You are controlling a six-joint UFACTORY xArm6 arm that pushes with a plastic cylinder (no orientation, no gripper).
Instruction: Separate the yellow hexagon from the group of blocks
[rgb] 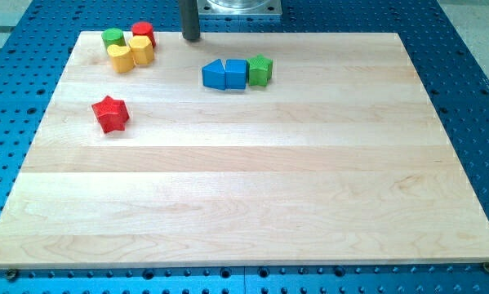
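Eight blocks lie on the pale wooden board (pixel 244 196), which has smooth long grain and rests on a blue metal table (pixel 464 49) with a regular pattern of small holes. The rod is cut off by the view's top edge, so only its dark lower part shows; my tip (pixel 191 38) stands at the board's top edge, near the right of the top-left group but apart from it. The rod carries no jaws and holds nothing.

The yellow hexagon (pixel 142 50) sits in that tight group, touching the red block (pixel 143 33) behind it, whose shape is partly hidden. Beside it are a yellow rounded block (pixel 121 58) and a green cylinder (pixel 112 37).

A blue triangle (pixel 214 74), a blue cube (pixel 236 73) and a green block (pixel 260 70) make a row. A red star (pixel 110 113) lies alone
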